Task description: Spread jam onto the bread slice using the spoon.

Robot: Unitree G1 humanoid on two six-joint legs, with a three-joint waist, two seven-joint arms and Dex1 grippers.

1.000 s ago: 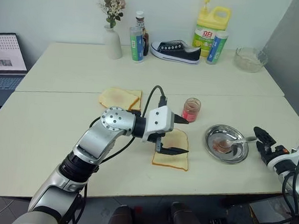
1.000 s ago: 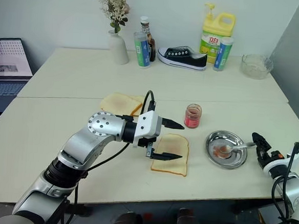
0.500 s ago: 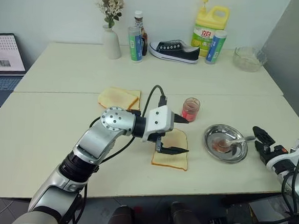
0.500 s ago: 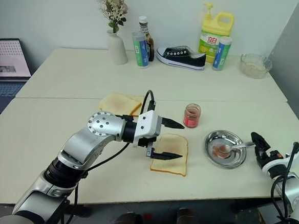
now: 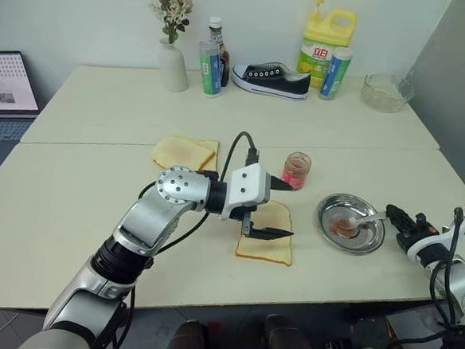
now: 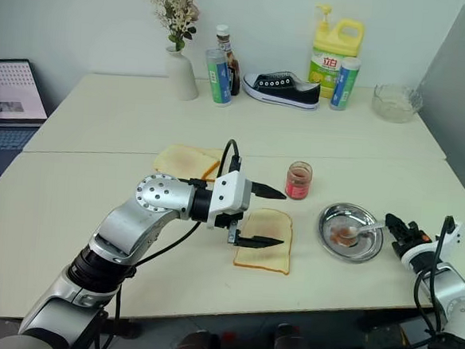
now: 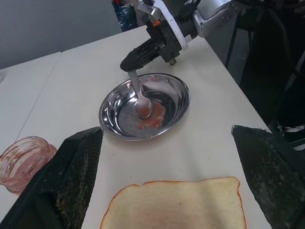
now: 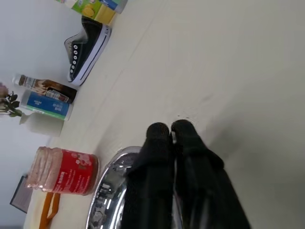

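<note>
The bread slice (image 5: 266,242), low in the frame's middle, looks soft and light; a hard press would likely dent it; the left gripper (image 5: 271,210) hangs over it, fingers wide apart. At the right, the spoon (image 7: 139,93) lies in the steel dish (image 5: 331,209), bowl end in a red smear of jam (image 7: 153,119); it seems thin, stiff and slippery, best held at the handle end; there the right gripper (image 7: 133,59) is closed on it. Behind stands the jam jar (image 5: 297,170). The handle tip is hidden between the fingers.
</note>
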